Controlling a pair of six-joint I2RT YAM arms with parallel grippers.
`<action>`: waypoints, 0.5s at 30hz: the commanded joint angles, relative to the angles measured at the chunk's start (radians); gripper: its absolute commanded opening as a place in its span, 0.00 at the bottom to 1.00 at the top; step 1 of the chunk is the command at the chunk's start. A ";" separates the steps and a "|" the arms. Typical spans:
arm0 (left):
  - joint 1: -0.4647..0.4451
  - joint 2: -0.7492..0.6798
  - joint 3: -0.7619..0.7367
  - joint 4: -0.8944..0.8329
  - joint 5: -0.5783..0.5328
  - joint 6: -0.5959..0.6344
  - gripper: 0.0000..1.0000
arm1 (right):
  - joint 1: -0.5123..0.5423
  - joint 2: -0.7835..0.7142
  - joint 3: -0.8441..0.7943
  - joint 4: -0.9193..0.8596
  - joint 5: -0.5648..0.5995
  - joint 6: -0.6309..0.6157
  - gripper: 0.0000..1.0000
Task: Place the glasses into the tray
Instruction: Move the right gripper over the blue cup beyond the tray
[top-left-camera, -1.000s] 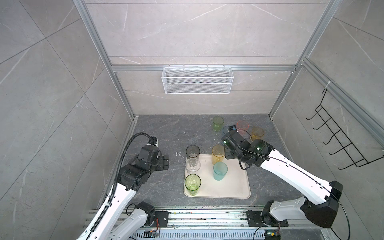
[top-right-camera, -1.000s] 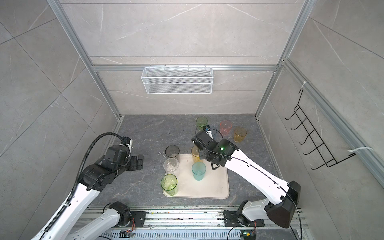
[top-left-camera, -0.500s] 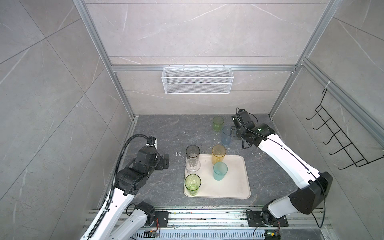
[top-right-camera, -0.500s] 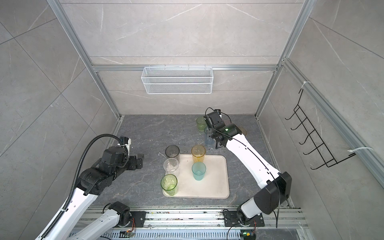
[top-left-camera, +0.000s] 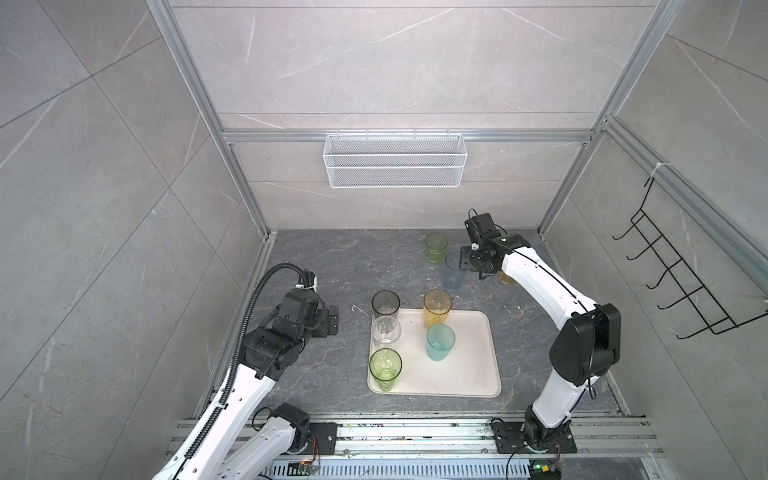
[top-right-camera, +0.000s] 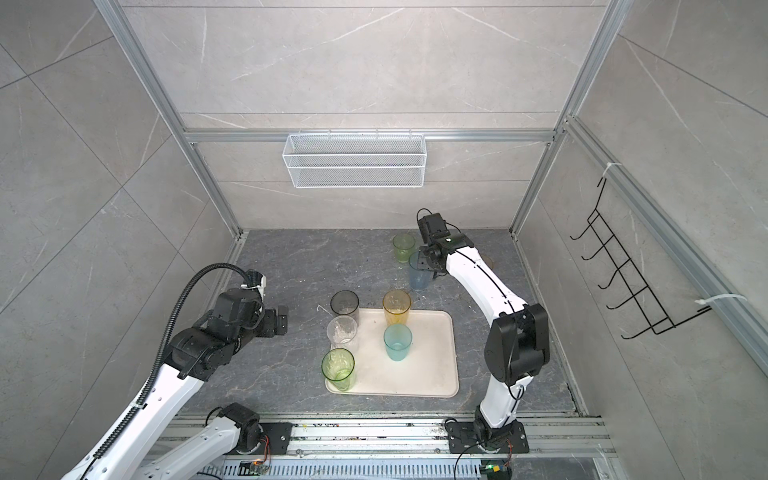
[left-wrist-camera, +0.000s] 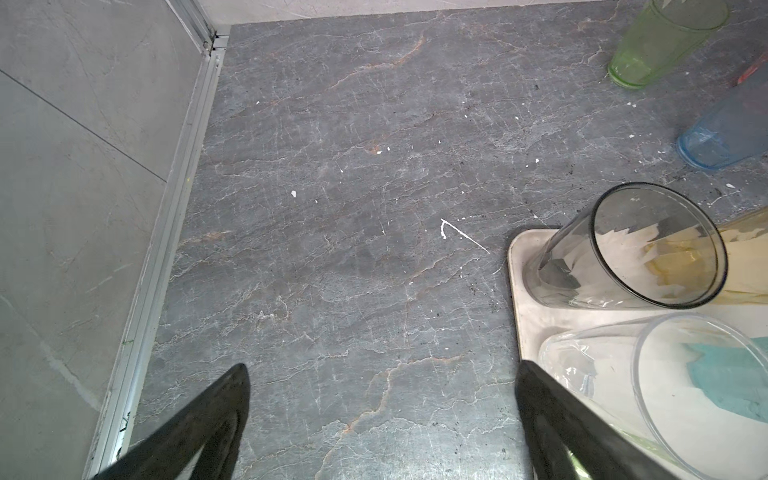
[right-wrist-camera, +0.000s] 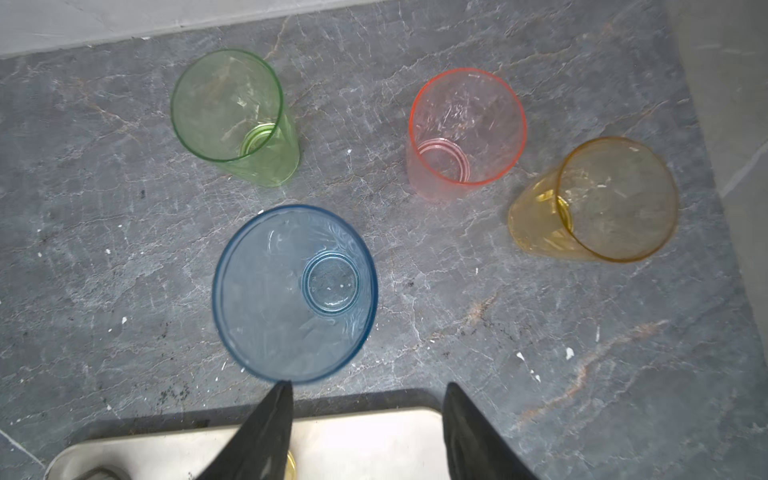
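Your right gripper (right-wrist-camera: 368, 386) at the blue glass (right-wrist-camera: 291, 291), on the tray's (top-left-camera: 469, 374) far side.
Its jaws stand apart, empty, beside the rim; your left gripper (left-wrist-camera: 382, 365) gapes wide left of the tray, which holds five glasses (top-left-camera: 440, 340).

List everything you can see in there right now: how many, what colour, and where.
tray: one, cream, on the dark floor.
glasses in tray: five; grey glass, clear glass, near green glass, near amber glass, teal glass.
glasses on floor behind tray: four; far green glass, blue glass, pink glass, far amber glass.
basket: one, white wire, back wall.
hook rack: one, black, right wall.
left gripper: one, black, open, left of tray.
right gripper: one, black, open, near blue glass.
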 joint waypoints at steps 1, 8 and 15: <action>0.004 -0.005 0.006 0.034 -0.028 0.023 0.99 | -0.017 0.042 0.038 0.017 -0.044 0.019 0.60; 0.004 0.004 0.005 0.037 -0.030 0.024 0.99 | -0.048 0.091 0.053 0.026 -0.079 0.028 0.59; 0.004 0.015 0.007 0.036 -0.032 0.025 1.00 | -0.066 0.125 0.060 0.036 -0.118 0.036 0.58</action>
